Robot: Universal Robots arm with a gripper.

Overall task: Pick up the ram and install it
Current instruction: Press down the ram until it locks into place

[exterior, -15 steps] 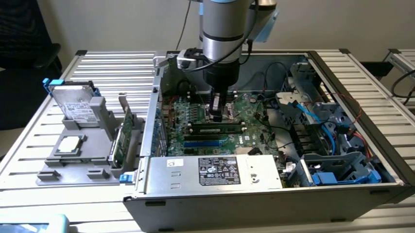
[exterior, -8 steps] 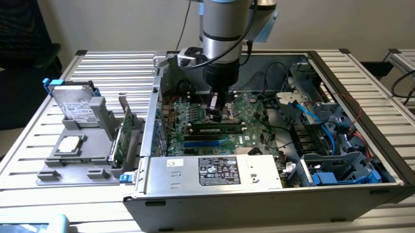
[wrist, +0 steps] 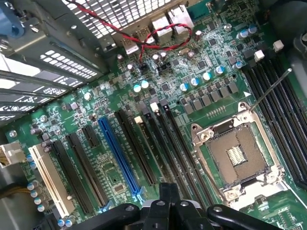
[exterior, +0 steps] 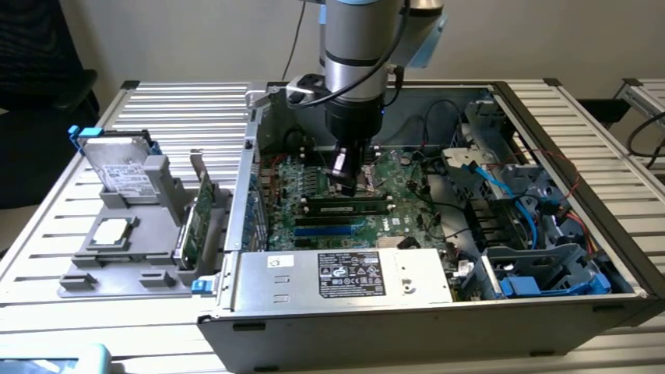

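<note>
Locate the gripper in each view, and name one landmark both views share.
Exterior view: the gripper hangs inside the computer case, over the middle of the motherboard.
Wrist view: the gripper, shut, sits over long black slots beside the CPU socket.
Shared landmark: the green motherboard.

Open computer case (exterior: 437, 319) lying on the worktop (exterior: 167, 109), my gripper (exterior: 348, 181) down inside it over the motherboard (exterior: 416, 175), the ram (exterior: 348, 207) seated in a slot just below, drive holder (exterior: 130, 234) outside on the exterior view's left

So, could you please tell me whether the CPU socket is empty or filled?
Empty: the CPU socket shows bare contacts inside its metal frame, with no processor seated.
</note>
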